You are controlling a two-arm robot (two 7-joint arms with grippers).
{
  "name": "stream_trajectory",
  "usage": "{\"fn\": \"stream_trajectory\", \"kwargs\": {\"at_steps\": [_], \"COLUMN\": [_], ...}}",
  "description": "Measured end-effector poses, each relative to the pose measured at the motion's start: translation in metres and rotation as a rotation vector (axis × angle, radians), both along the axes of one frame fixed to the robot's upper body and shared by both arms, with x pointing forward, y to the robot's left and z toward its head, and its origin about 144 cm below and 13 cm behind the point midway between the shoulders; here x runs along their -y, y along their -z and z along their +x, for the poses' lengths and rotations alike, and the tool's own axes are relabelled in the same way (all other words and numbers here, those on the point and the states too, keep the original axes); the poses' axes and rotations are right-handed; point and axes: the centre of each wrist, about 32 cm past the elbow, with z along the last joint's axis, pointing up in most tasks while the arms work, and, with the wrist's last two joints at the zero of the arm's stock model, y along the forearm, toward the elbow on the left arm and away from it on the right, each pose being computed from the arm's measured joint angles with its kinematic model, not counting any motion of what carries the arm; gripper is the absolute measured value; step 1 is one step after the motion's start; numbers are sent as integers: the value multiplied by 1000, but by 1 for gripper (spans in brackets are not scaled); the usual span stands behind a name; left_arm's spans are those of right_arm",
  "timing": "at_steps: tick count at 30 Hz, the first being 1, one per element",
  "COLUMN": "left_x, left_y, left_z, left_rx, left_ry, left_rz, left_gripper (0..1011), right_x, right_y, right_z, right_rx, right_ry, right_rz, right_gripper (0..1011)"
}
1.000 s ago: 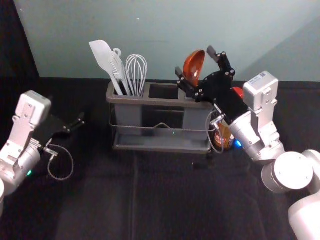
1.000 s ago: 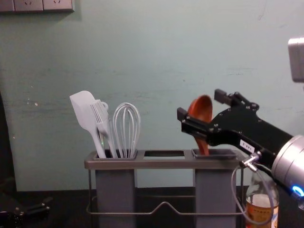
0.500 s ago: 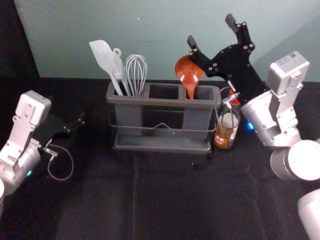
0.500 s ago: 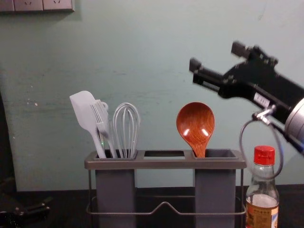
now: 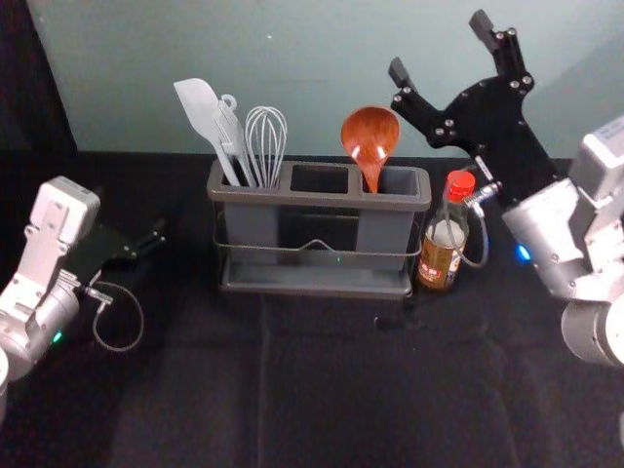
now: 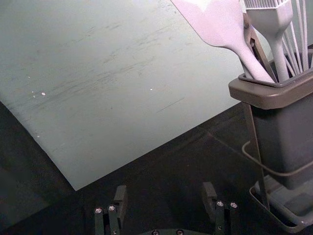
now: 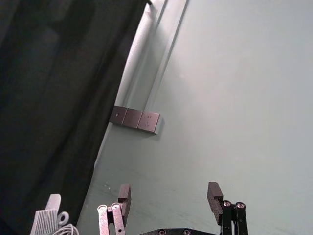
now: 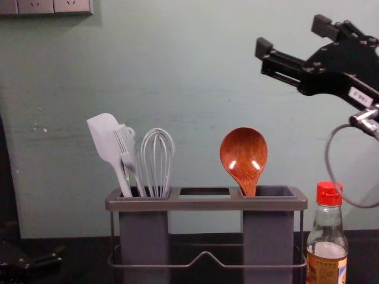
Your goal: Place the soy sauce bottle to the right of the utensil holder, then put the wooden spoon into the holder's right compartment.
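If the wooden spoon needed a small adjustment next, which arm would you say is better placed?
Probably the right: the open right gripper hangs nearer the wooden spoon, while the left gripper sits low beyond the opposite end of the holder.

Wall: pale grey-green, faintly scuffed (small white flecks noted). Socket panel: mounted on it, upper left in the chest view. Dark curtain: hangs beside the panel. Black cloth: spread below the wall, lightly creased.
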Motion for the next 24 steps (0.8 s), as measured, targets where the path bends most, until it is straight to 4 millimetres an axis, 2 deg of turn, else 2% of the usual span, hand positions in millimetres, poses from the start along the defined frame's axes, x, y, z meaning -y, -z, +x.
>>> {"fn": "stream_trajectory", "kwargs": {"at_steps": [9, 16, 24], "left_x": [0, 0, 0], "left_y": [0, 0, 0], "left_z": [0, 0, 0], "left_rx": [0, 0, 0], "left_ry": [0, 0, 0], "left_rz": [0, 0, 0], "left_gripper": [1005, 1005, 1005], "right_x": [20, 45, 60], "right_y": [6, 18, 34], "right_z": [-18, -34, -49], "right_rx": [-14, -79, -178], "right_ry": [48, 203, 356], "right_rz": [0, 0, -31], "right_gripper": [1002, 1000, 1002]}}
